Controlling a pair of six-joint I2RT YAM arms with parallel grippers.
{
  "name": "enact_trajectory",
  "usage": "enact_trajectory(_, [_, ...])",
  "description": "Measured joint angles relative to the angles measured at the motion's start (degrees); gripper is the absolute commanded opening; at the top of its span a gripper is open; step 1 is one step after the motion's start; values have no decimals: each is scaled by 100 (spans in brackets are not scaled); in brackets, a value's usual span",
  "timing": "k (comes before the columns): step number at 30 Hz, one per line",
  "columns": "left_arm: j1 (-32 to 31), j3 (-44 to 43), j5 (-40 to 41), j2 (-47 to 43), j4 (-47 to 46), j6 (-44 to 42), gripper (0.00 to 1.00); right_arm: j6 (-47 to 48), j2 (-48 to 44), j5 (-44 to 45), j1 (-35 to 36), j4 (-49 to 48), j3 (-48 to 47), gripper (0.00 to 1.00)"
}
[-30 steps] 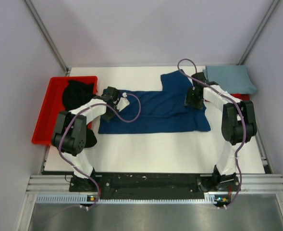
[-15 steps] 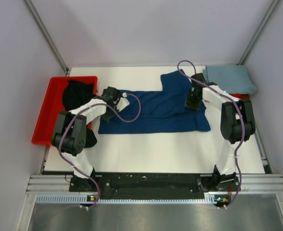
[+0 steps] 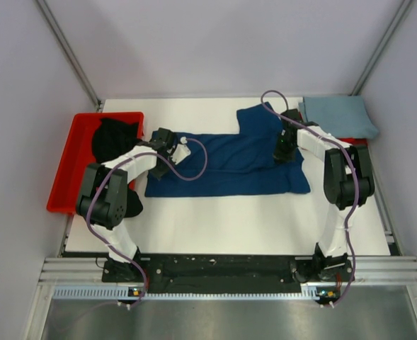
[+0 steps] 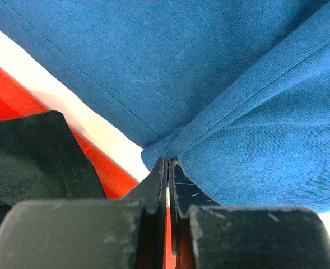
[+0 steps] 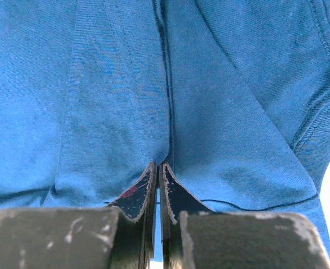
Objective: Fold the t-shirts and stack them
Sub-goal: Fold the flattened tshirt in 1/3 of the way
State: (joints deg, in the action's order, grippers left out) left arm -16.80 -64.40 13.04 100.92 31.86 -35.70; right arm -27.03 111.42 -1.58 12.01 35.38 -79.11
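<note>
Wrist view: left tool pinches navy t-shirt

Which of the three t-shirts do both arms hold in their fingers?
The dark blue t-shirt, spread out in the middle. The black t-shirt lies in the red tray on the left; the pale grey-blue t-shirt lies at the far right corner.

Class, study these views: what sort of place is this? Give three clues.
Probably a robot test cell, not a home: plain walls enclose a white table, a left arm and right arm are bolted to a metal rail, and a blue t-shirt lies beside a red tray.
</note>
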Motion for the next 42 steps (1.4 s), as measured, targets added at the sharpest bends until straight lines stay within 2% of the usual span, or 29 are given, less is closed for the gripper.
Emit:
enact_trajectory(6, [15,9,13,-2,-11,-2,0,61,2,-4,85,55,-212,0])
enact_trajectory(10, [22,9,11,-2,-20,0,0,186,136,2,380,44,-826,0])
enact_trajectory(19, [22,48,7,-2,-22,9,0,304,1169,-31,896,-57,-2236,0])
enact_trajectory(28, [24,144,2,-2,-22,9,0,275,1661,-146,973,-326,-2616,0])
enact_trajectory(29, [26,146,4,-2,-22,9,0,273,1679,-188,975,-350,-2645,5])
enact_trajectory(33, [44,164,9,-2,-22,7,0,267,1840,-417,1021,-608,-2802,37])
enact_trajectory(35, [52,175,9,-2,-24,7,0,295,1902,-557,1062,-684,-2826,49])
enact_trajectory(37, [63,186,7,-2,-26,7,0,372,1926,-719,1113,-704,-2826,57])
enact_trajectory(42, [103,192,9,-2,-28,7,1,911,1786,-745,1340,-752,-2732,61])
